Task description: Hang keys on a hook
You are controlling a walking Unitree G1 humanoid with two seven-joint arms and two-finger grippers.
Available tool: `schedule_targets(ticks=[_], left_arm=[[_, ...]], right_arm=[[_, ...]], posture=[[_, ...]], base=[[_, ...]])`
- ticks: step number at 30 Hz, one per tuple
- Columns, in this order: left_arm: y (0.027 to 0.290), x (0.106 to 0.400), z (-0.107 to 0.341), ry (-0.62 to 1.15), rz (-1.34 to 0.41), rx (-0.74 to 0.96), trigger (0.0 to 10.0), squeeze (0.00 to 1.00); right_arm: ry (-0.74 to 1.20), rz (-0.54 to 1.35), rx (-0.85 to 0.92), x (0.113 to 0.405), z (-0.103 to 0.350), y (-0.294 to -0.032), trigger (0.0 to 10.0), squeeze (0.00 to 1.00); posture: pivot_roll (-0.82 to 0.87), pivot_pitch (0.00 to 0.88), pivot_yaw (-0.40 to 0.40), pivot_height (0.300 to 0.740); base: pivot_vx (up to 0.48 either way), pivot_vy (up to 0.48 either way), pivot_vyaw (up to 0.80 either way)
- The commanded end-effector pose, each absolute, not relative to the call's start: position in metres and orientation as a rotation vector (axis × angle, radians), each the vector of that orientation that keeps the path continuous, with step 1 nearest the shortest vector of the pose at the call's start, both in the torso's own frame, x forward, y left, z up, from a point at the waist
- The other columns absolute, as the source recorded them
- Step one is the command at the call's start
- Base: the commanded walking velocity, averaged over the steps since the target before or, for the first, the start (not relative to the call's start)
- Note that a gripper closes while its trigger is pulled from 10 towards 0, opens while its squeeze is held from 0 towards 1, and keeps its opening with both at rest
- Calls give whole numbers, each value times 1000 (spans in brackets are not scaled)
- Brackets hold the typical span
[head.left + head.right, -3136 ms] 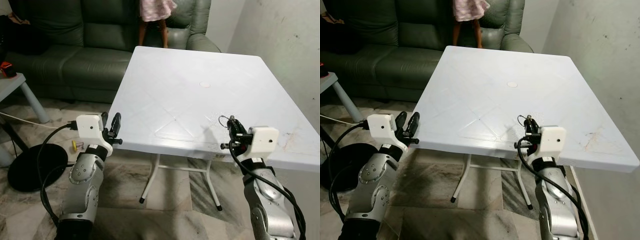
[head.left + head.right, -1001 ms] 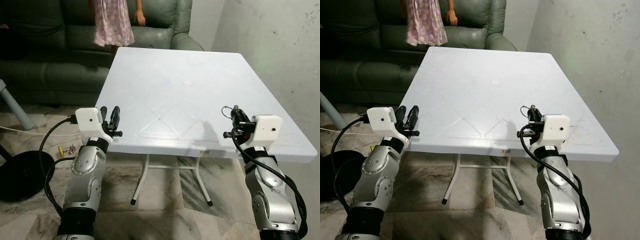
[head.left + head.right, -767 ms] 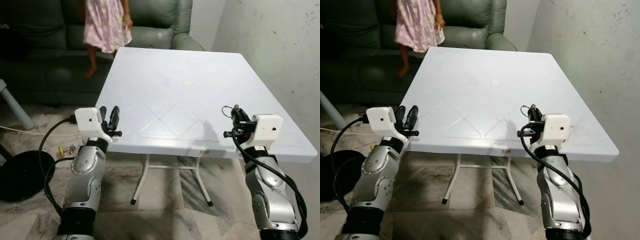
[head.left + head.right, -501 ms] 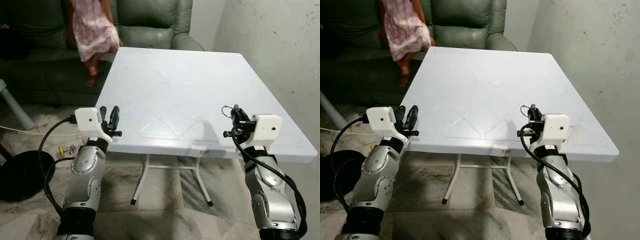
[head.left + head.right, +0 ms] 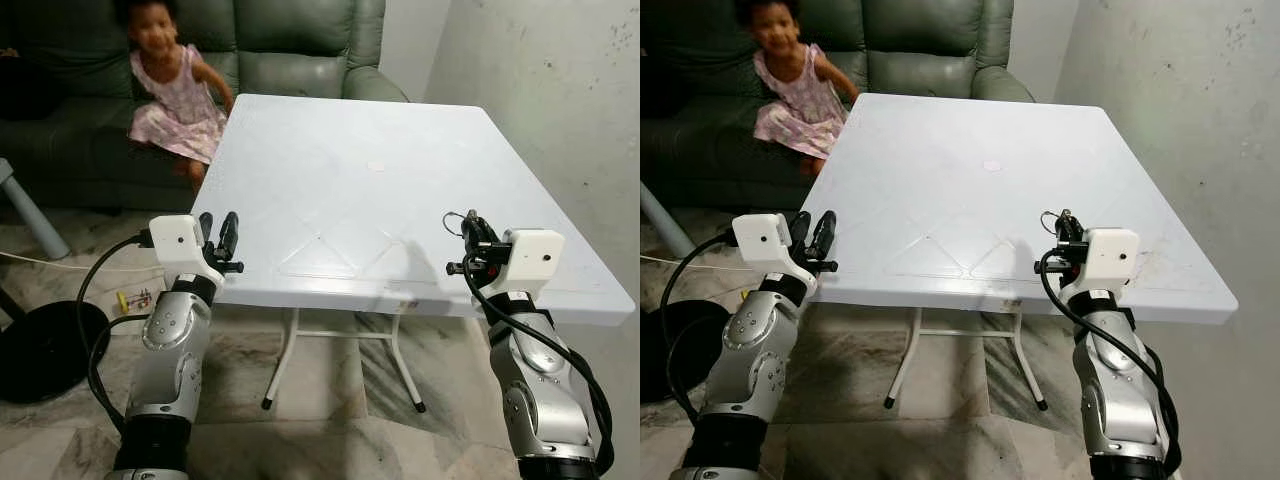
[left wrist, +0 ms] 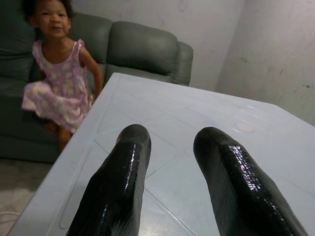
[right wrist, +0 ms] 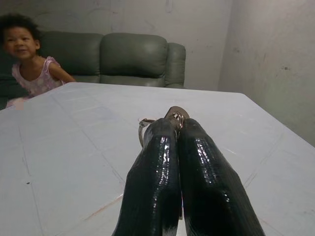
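Observation:
My right gripper [image 5: 469, 225] is shut on a set of keys [image 5: 456, 219], whose metal ring pokes out past the fingertips [image 7: 175, 117]. It hovers above the near right part of the white table [image 5: 340, 180]. My left gripper [image 5: 218, 226] stands open at the table's near left edge, with nothing between its fingers [image 6: 129, 147].
A person in a pink dress [image 5: 175, 95] sits at the table's far left corner, on a dark green sofa [image 5: 300, 40]. A grey wall [image 5: 560, 110] runs along the right. A black round base [image 5: 45, 345] and cable lie on the floor at left.
The person has dropped down from standing to sitting on the sofa beside the table. Both grippers have stayed where they were; the camera turned right since the oldest frames.

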State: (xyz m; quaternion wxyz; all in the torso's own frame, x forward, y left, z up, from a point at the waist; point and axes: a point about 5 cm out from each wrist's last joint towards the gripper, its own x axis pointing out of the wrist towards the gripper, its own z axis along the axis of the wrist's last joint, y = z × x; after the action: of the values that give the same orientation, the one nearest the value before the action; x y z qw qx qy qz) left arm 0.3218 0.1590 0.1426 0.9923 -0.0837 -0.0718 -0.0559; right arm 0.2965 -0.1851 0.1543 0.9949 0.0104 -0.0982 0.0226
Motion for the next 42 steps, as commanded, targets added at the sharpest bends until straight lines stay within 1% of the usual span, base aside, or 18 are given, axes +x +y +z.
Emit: schedule_targets(ticks=[1,42], left_arm=[[158,323,144,-141,-116,-161,10000,0],[157,325,144,-137,-112,-159,10000,0]], right_arm=[[-217,23,20,297,159,-190,10000,0],[-241,-5,3,303,167,-197,10000,0]], posture=[[106,0,-60,736],[101,0,-60,736]], base=[[0,0,0],[0,0,0]])
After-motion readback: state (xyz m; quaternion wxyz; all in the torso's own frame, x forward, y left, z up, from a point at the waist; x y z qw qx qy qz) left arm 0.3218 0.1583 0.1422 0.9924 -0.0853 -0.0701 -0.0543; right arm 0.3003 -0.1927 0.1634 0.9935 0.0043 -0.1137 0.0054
